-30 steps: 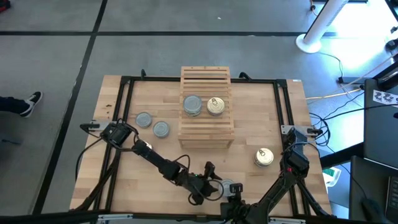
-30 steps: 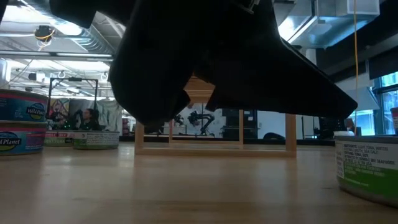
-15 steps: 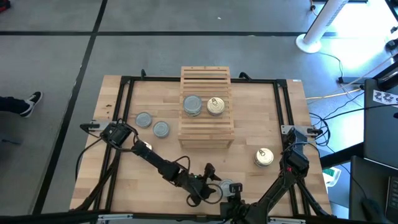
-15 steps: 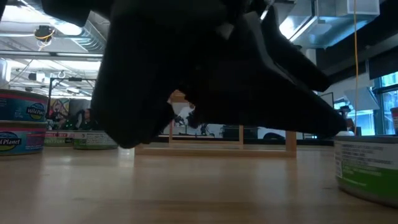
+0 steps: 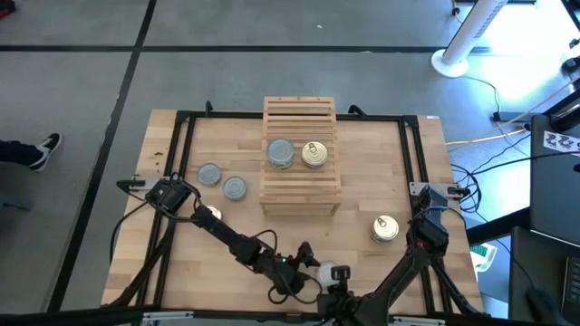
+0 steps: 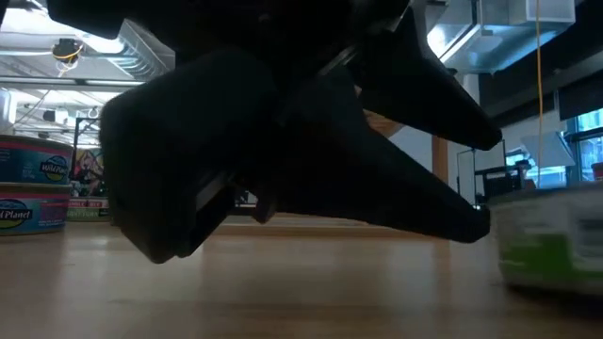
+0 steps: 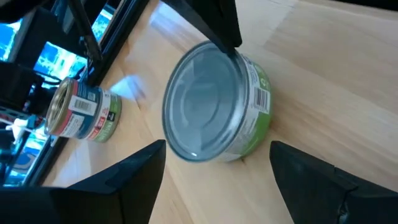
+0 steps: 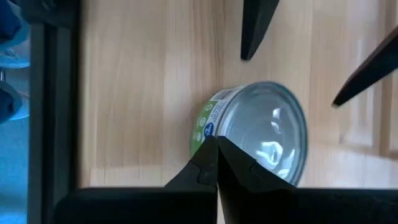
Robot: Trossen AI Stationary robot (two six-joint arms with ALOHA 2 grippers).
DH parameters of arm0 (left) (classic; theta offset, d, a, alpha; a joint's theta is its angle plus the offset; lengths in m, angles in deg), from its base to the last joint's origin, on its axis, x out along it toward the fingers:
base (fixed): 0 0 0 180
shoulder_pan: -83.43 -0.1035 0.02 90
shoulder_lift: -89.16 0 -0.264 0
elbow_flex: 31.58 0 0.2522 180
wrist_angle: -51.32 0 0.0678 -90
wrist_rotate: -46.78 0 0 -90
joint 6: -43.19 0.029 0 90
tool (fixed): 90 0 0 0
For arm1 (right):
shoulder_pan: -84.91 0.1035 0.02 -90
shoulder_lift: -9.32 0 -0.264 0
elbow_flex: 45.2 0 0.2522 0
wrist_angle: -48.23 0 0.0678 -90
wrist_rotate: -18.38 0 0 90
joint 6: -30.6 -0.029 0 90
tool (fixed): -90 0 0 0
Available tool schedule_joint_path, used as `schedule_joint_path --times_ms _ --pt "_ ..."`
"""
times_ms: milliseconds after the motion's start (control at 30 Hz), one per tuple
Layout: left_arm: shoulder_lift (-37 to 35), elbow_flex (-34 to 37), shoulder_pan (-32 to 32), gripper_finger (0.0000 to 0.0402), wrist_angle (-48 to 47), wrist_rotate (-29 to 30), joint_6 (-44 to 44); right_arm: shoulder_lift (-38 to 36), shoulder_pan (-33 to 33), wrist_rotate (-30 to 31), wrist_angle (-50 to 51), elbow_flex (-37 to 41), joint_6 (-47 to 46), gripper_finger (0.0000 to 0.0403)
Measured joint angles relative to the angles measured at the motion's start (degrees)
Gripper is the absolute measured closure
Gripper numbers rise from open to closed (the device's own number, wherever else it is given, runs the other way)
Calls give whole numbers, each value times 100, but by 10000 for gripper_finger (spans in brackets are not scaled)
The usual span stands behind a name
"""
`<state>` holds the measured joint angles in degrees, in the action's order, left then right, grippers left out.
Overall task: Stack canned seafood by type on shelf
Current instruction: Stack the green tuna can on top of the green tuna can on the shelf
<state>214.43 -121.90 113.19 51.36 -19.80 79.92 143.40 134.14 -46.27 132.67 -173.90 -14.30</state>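
L gripper (image 5: pixel 313 272) backed off, open, beside grey-top can (image 5: pixel 342 273) near front edge.

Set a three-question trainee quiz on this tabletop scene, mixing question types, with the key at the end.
1. True or false: the left end effector is open and faces a green-labelled can.
2. Seen from above, how many can tops show on the shelf? A one, B two, C four.
3. Fill in: the golden-topped can that is off the shelf lies on the ___ arm's side.
Key: 1 true; 2 B; 3 right.
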Motion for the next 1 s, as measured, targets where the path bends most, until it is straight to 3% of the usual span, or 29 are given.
schedule_joint_path --times_ms 467,1000 --pt "0 0 114 116 -324 -280 91 0 -280 -18 9 -46 45 402" --pt "0 0 95 116 -295 -108 14 0 -493 -93 -58 -48 38 402"
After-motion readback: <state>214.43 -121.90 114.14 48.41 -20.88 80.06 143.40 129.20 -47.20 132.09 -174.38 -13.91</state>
